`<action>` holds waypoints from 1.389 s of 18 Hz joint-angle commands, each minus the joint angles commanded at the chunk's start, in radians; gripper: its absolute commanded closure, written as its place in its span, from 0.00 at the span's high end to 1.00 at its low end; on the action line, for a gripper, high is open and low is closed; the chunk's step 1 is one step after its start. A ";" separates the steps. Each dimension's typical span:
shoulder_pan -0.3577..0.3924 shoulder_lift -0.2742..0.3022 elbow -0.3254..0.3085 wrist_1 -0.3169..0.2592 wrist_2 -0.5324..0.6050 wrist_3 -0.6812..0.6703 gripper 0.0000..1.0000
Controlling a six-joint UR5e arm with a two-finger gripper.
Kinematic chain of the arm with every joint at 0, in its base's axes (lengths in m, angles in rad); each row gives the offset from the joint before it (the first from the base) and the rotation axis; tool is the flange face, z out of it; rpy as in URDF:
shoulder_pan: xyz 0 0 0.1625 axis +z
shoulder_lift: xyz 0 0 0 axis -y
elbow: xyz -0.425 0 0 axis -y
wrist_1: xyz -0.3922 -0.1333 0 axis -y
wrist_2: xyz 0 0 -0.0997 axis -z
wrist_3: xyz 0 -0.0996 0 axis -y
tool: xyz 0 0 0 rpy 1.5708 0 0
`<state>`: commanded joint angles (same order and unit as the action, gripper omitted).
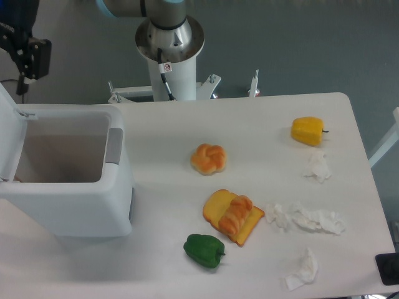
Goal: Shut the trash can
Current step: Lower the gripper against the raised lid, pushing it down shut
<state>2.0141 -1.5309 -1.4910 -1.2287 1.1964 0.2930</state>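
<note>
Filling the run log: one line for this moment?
trash can: lid open | gripper: above lid, no contact | fingers: state unclear | task: not done

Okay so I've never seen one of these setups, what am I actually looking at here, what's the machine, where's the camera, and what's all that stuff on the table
This is one picture from a fixed camera looking down at a white table. The grey and white column at the back is the base of a robot arm. Its black gripper hangs at the top left, behind the open trash can, whose lid stands raised on the left. Whether the gripper is open or shut is not clear; it seems to hold nothing.

On the table lie a bread roll, a croissant on a slice of toast, a green pepper, a yellow pepper and several crumpled tissues.
</note>
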 joint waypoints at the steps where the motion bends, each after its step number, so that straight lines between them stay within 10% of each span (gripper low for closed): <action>1: 0.000 -0.002 0.000 0.000 0.011 -0.011 1.00; 25: 0.186 -0.091 -0.012 0.017 0.097 0.015 1.00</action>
<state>2.1996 -1.6214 -1.5033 -1.2118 1.2931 0.3082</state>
